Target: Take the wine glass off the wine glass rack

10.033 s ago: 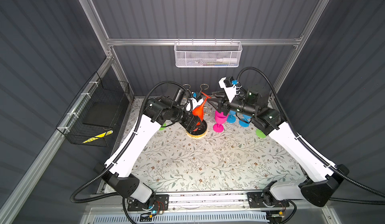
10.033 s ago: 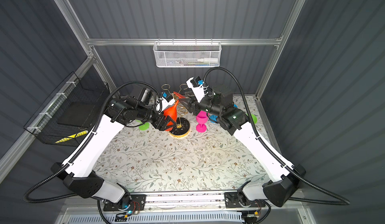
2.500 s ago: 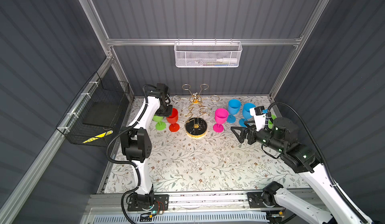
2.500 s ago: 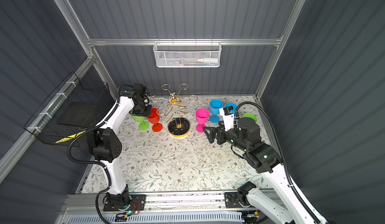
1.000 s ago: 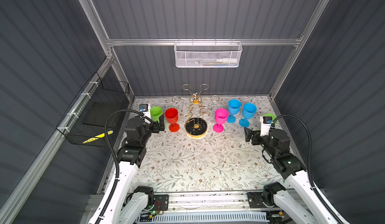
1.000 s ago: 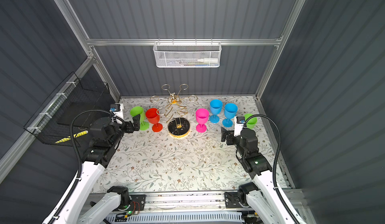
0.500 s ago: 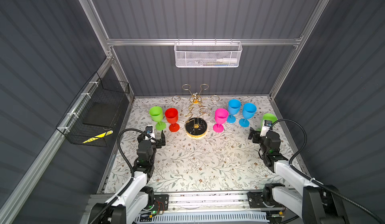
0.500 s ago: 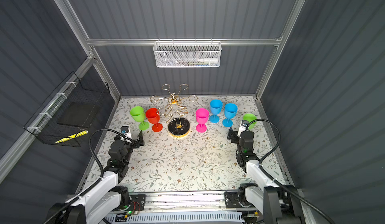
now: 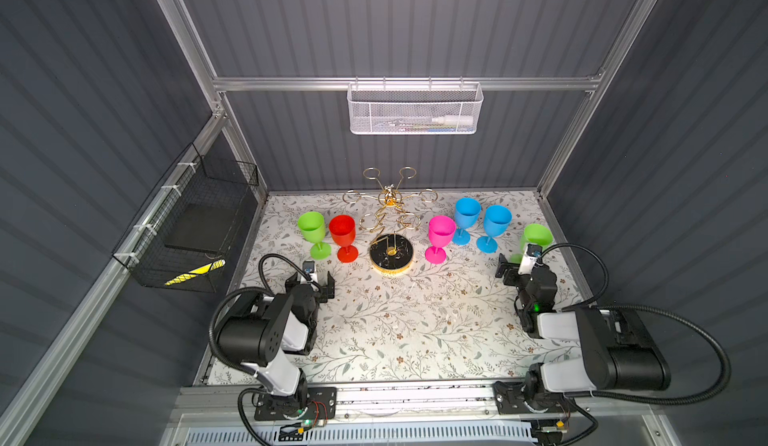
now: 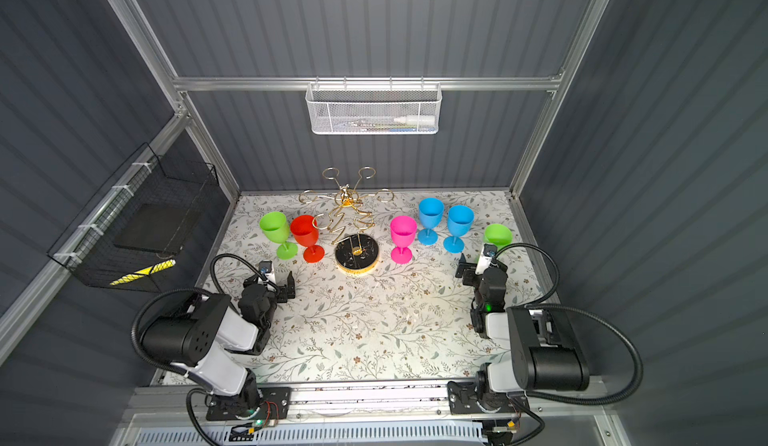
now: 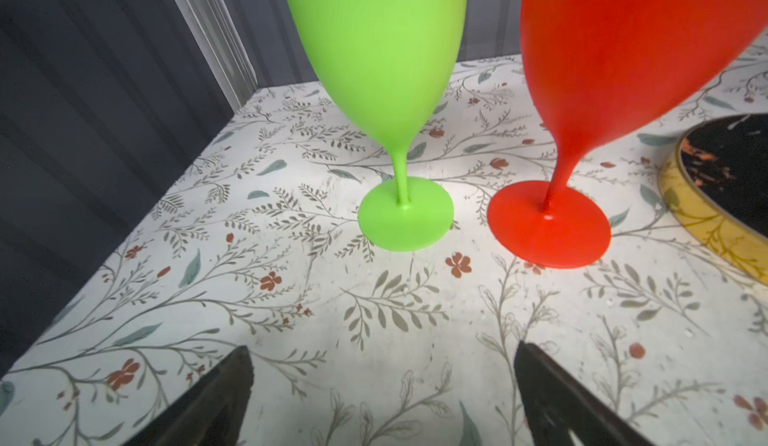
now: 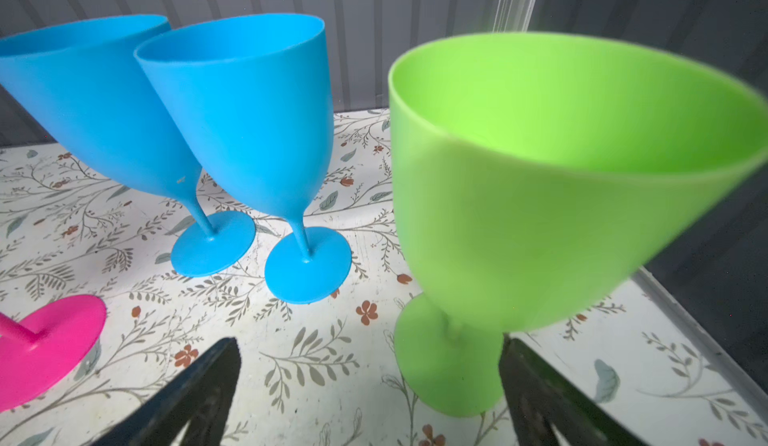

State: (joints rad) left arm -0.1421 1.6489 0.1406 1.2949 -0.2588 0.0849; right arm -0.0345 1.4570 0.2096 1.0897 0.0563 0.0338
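Rack, upper centre in both top views, hangs nothing; glasses stand on the bench. Left claw and right claw gape wide, empty. I plan a straight retreat, sparing the near green glass.

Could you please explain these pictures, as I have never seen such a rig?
Two white-and-black robot arms stand at a floral-patterned table. Both top views look down from overhead; each wrist view comes from a camera on an arm. The gold wire wine glass rack on its round black base is empty. Beside it stand plastic wine glasses: green glass, red glass, pink glass, two blue glasses, second green glass. The left gripper and right gripper are open, holding nothing.
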